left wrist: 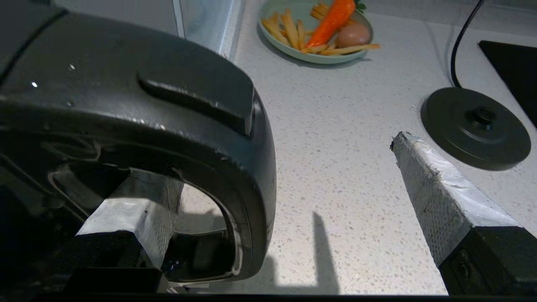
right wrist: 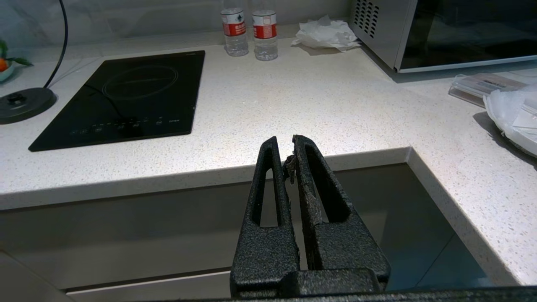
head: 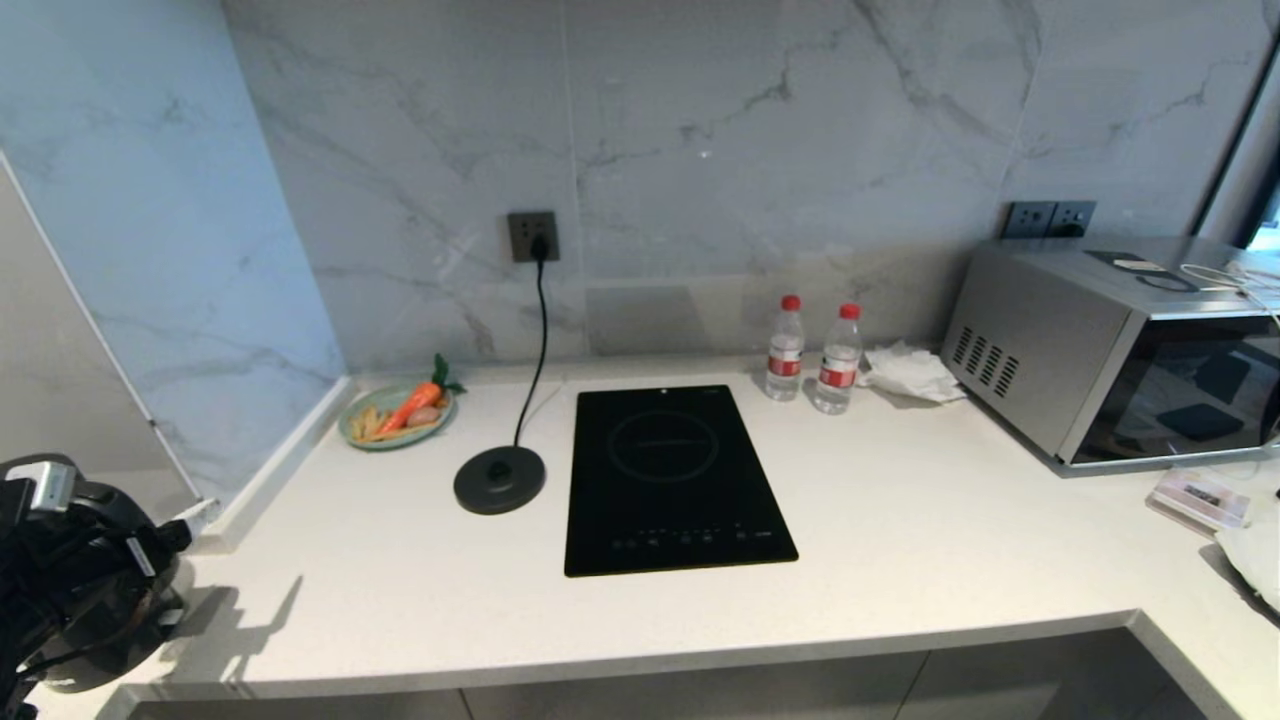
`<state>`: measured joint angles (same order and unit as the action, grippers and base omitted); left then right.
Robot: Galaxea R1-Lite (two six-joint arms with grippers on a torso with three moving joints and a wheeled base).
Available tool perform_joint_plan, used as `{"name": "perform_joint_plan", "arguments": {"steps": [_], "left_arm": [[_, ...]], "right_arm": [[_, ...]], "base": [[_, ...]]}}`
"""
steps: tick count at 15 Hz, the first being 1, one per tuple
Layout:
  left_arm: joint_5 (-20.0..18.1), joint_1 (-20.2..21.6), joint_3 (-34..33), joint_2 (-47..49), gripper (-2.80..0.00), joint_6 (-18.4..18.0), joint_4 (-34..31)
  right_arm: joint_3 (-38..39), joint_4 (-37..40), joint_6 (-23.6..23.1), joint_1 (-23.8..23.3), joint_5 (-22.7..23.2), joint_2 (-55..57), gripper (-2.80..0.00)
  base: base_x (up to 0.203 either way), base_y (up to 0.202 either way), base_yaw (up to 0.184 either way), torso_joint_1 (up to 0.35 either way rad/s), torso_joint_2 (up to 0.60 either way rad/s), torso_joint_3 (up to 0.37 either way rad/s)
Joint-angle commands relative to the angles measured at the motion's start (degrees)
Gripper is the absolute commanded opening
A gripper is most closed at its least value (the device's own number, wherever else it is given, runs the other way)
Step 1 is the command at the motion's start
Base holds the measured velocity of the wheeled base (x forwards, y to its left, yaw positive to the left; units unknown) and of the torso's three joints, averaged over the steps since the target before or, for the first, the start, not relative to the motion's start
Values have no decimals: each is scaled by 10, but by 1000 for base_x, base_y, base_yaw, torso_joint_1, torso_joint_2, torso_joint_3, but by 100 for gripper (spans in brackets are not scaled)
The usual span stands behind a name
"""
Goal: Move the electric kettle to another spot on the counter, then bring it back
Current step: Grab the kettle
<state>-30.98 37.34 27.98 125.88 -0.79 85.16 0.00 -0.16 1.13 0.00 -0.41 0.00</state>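
- The white speckled table (head: 900, 520) fills most of the head view, running from the marble wall down to its rounded front edge.
- A silver microwave (head: 1100, 350) sits at the right of the frame against the wall.
- The black induction hob (head: 670, 480) lies flat in the middle of the table.
- The electric kettle (left wrist: 138, 126) stands at the far lower left of the head view, on the table's front corner, well apart from its base disc; in the left wrist view its black loop handle fills the left half of the frame.
- The left hand (left wrist: 293, 201) is at the kettle with its fingers spread wide: one taped finger (left wrist: 138, 209) sits inside the handle loop, the other (left wrist: 436, 197) stands clear to the right over bare table. It grips nothing.
- The right hand (right wrist: 287, 155) hangs below the table's front edge, before the cabinet fronts, its fingers pressed together and empty.
- The round base disc (head: 499, 479) rests just left of the hob, its cord running up to a wall socket (head: 532, 236).
- A green plate (head: 396, 416) with a carrot and fries sits in the back left corner.
- Two water bottles (head: 812, 358) stand behind the hob's right side, beside a crumpled tissue (head: 910, 372).
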Motion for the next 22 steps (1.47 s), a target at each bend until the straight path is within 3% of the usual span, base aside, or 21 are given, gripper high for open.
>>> {"name": "perform_joint_plan", "arguments": {"steps": [1, 22], "left_arm": [[-2, -4, 3, 1, 0, -1, 8], [7, -13, 8, 34, 0, -3, 25]], "right_arm": [[0, 0, 0, 0, 0, 0, -280], [0, 0, 0, 0, 1, 0, -280]], "base": [[0, 0, 0, 0, 0, 0], [26, 0, 0, 1, 0, 0]]}}
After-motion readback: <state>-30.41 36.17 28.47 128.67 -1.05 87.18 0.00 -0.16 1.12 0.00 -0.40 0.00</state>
